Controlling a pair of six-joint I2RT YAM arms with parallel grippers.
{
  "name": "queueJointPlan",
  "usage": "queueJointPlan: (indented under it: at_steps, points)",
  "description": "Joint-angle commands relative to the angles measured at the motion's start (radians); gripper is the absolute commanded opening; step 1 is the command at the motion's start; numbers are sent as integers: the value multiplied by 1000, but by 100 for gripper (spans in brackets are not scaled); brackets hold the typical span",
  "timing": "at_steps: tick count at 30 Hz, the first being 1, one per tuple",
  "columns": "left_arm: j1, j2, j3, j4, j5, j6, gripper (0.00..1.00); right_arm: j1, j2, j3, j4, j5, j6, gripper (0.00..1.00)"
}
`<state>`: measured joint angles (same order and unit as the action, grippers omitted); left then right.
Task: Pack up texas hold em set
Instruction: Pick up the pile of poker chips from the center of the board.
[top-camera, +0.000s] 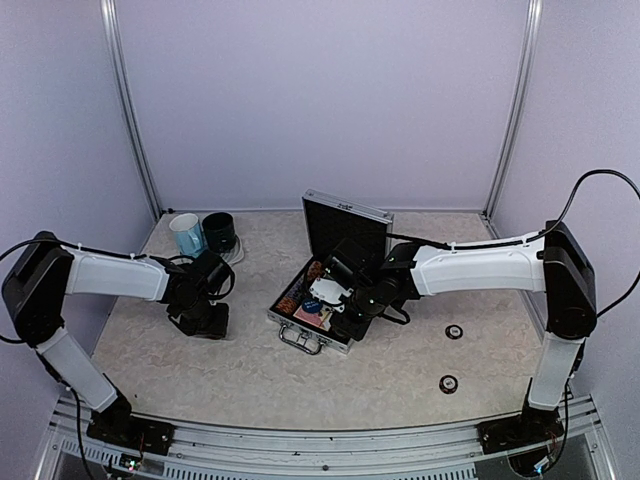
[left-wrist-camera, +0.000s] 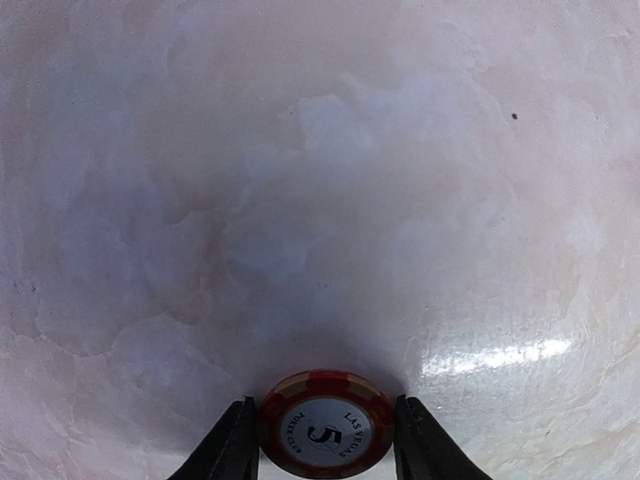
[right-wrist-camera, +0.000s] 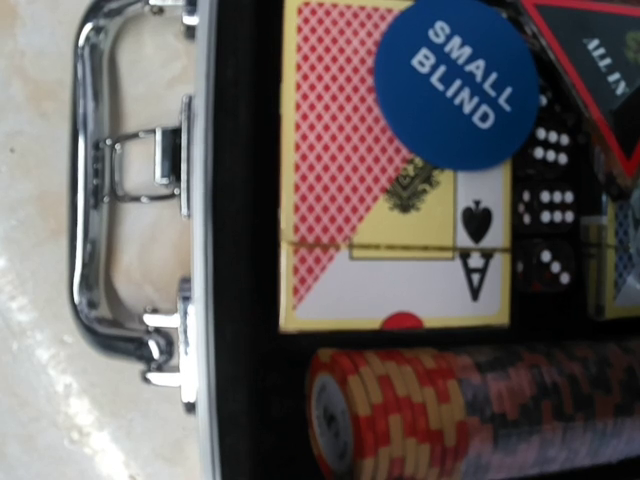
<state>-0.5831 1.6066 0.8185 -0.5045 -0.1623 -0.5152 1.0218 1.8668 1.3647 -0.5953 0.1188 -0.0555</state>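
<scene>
From above, the open silver case (top-camera: 345, 228) was spotted mid-table under the right gripper (top-camera: 350, 312), jaws untellable. Left wrist: a red chip (left-wrist-camera: 325, 428) was closely flanked by the left gripper (left-wrist-camera: 325, 445), grip unclear. Right wrist: deck (right-wrist-camera: 380, 180), blue button (right-wrist-camera: 458, 85), striped chips (right-wrist-camera: 420, 415) were seen inside.

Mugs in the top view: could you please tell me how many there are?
2. The light-blue mug and the dark-green mug stand side by side at the far left, the blue one leftmost; none seems hidden.

Open case (top-camera: 345, 222) mid-table, right arm (top-camera: 480, 265) over it; mugs (top-camera: 190, 235) far left
</scene>
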Motion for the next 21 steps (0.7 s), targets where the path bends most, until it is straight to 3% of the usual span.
queueJointPlan:
  at_steps: [1, 8, 21]
  points:
    - [-14, 76, -37, -52, 12, -2, 44, 3, -9, 15, -10, 5, -1, 31]
    - [-16, 28, -32, -21, 39, 16, 36, 1, -9, 24, -4, 2, -1, 31]
    - [-69, -25, 61, -102, -4, 21, 36, -4, -14, 27, 13, -23, 18, 31]
